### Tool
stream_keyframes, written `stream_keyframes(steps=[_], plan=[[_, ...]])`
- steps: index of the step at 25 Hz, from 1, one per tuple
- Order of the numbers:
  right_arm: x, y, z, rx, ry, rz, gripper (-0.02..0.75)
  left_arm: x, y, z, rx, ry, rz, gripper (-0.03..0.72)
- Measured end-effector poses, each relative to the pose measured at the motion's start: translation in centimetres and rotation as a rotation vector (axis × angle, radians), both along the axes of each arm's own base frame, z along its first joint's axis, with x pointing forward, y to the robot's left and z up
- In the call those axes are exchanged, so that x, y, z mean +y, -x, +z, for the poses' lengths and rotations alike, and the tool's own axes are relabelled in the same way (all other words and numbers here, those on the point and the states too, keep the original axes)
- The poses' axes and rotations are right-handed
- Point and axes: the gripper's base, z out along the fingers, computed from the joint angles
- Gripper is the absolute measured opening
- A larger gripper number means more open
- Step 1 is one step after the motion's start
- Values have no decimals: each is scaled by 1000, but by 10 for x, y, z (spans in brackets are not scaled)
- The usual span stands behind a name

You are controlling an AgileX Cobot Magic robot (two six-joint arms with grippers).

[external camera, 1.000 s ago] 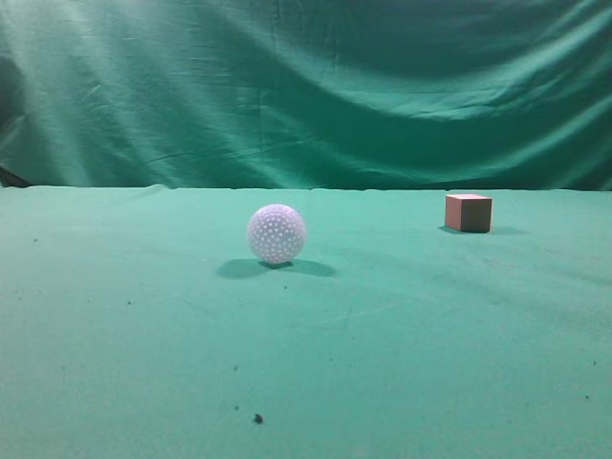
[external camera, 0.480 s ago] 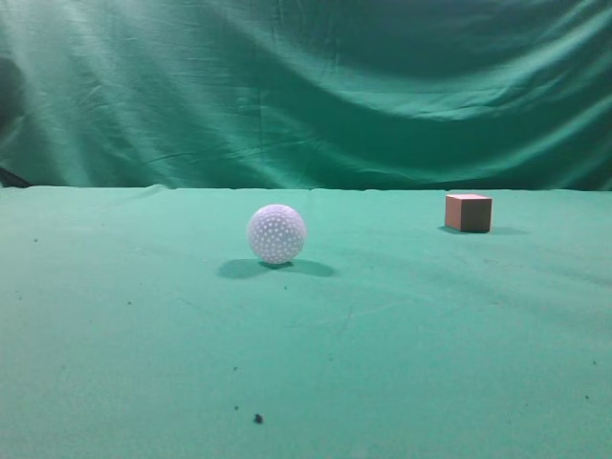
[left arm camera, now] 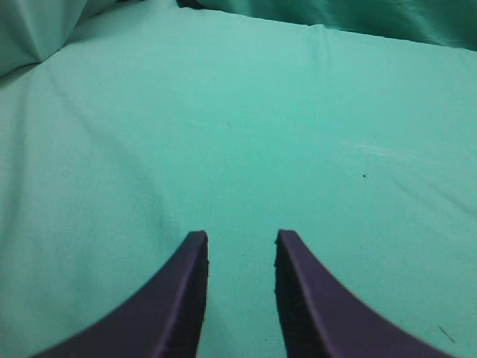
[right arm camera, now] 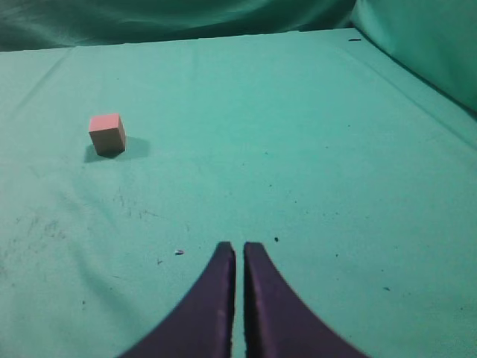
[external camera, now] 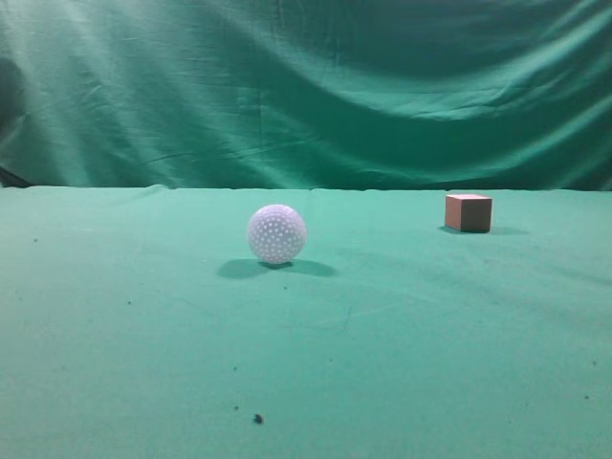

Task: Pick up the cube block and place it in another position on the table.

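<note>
The reddish-brown cube block [external camera: 468, 212] rests on the green table [external camera: 402, 335] at the far right of the exterior view. In the right wrist view the cube block [right arm camera: 107, 133] sits far ahead and to the left of my right gripper [right arm camera: 239, 250], whose fingers are nearly together and hold nothing. My left gripper [left arm camera: 240, 239] is open and empty over bare green cloth [left arm camera: 246, 127]; no cube shows in its view. Neither gripper shows in the exterior view.
A white dimpled ball [external camera: 276, 233] stands near the middle of the table, left of the cube. A draped green backdrop curtain [external camera: 306, 86] hangs behind. Small dark specks [external camera: 257, 418] lie on the near cloth.
</note>
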Motion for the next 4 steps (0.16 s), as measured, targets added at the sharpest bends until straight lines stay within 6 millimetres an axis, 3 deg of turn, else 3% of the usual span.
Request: stream_keyframes(steps=[4], plan=[[0,0,0,0,0,0,0,0,0,0,0,0,0,262]])
